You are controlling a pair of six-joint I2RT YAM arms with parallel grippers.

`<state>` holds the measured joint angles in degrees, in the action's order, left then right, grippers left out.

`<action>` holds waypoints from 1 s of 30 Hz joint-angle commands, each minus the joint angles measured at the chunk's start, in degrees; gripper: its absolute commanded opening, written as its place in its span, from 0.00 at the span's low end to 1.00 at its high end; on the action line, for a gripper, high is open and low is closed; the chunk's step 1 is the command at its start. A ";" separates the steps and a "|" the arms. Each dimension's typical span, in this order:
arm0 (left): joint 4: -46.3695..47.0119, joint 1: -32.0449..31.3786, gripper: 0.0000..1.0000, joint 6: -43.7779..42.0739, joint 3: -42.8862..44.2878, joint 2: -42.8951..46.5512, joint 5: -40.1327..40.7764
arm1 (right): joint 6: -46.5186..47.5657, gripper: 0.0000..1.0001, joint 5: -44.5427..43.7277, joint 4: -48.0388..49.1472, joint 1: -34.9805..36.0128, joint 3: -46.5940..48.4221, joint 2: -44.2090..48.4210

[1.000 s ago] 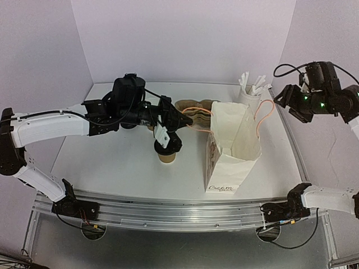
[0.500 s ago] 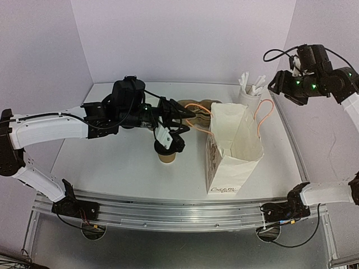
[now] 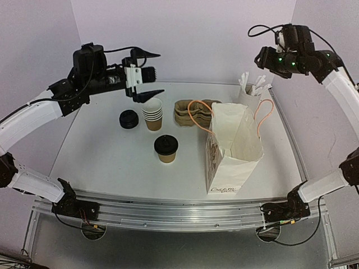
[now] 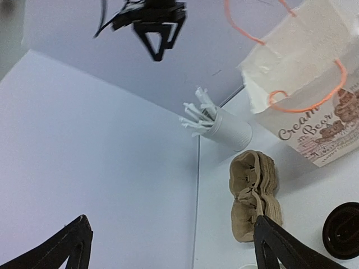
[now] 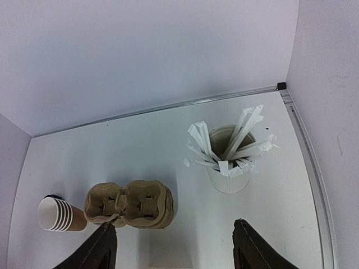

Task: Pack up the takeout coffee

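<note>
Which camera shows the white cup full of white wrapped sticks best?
The right wrist view: the white cup sits close and whole, seen from above, sticks fanned out. The top external view shows the cup small at the back, just behind the white paper bag. The left wrist view shows the cup whole but tilted, smaller.

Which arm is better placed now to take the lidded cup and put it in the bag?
Probably the left: the left gripper is open on the same side as the takeout coffee, while the right gripper is raised beyond the paper bag.
</note>
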<state>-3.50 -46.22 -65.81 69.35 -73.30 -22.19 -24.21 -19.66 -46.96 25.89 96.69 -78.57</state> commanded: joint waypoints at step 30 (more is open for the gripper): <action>4.75 22.72 1.00 43.74 32.76 -35.64 0.25 | 15.38 0.68 1.53 15.76 -1.72 13.66 -24.67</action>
<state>-0.04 -24.82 -24.21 96.37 -105.92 -21.01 -10.70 -16.57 -32.95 25.09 108.42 -102.48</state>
